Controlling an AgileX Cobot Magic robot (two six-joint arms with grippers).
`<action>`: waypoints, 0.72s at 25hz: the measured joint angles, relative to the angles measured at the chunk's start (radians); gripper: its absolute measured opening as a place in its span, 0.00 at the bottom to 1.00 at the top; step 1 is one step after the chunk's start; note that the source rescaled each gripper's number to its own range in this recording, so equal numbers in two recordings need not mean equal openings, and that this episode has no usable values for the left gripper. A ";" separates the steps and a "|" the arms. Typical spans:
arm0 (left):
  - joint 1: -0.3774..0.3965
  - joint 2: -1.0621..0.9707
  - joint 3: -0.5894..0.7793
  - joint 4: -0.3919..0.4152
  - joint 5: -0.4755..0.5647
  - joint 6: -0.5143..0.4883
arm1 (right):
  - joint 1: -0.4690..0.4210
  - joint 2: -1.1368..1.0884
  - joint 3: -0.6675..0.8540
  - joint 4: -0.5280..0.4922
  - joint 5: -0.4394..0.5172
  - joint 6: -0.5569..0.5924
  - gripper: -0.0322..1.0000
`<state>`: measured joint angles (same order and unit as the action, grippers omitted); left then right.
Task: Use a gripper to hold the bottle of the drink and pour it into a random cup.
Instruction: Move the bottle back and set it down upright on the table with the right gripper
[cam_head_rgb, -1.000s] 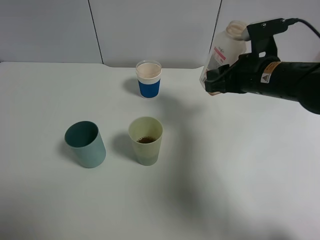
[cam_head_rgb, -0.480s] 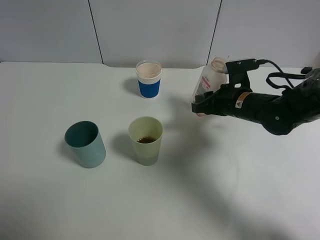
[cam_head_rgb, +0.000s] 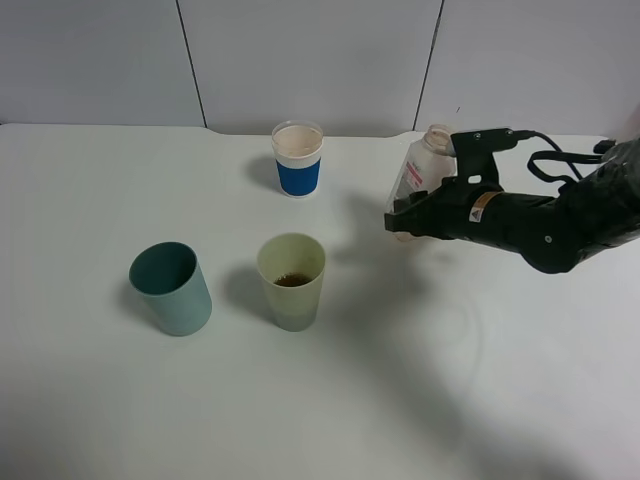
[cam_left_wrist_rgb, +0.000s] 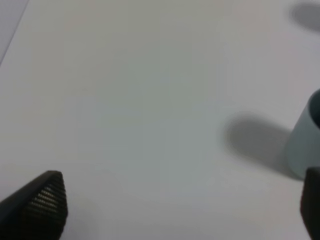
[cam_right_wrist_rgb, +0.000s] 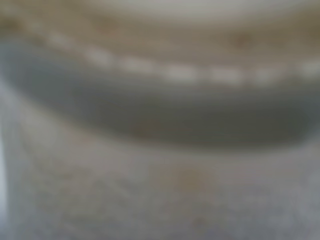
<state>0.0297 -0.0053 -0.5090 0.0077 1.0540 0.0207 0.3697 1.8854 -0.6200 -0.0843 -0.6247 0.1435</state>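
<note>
My right gripper (cam_head_rgb: 404, 221) is shut on the bottle (cam_head_rgb: 421, 170), a small translucent one with a white-and-red label. The bottle stands nearly upright, low over the table and to the right of the cups. Whether its base touches the table I cannot tell. In the right wrist view the bottle (cam_right_wrist_rgb: 160, 150) fills the picture as a blur. The pale yellow-green cup (cam_head_rgb: 291, 295) stands mid-table with a little brown drink (cam_head_rgb: 292, 280) at its bottom. My left gripper (cam_left_wrist_rgb: 177, 205) shows only in the left wrist view. Its fingertips (cam_left_wrist_rgb: 44, 199) stand wide apart over bare table, holding nothing.
A teal tumbler (cam_head_rgb: 171, 290) stands left of the yellow-green cup, and the teal tumbler (cam_left_wrist_rgb: 304, 147) also shows at the edge of the left wrist view. A white cup with a blue band (cam_head_rgb: 298, 160) stands behind them near the back wall.
My right arm has come down with the bottle from high above the table to just over its surface. Over the last half second it barely shifted. The cups have not moved.
</note>
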 joint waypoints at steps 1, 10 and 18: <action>0.000 0.000 0.000 0.000 0.000 0.000 | 0.000 0.000 0.000 0.001 0.009 -0.003 0.04; 0.000 0.000 0.000 0.000 0.000 0.000 | 0.000 0.040 -0.001 0.007 0.003 -0.048 0.03; 0.000 0.000 0.000 0.000 0.000 0.000 | -0.001 0.046 -0.001 0.007 -0.006 -0.062 0.03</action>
<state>0.0297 -0.0053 -0.5090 0.0077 1.0540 0.0207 0.3682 1.9310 -0.6212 -0.0772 -0.6306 0.0810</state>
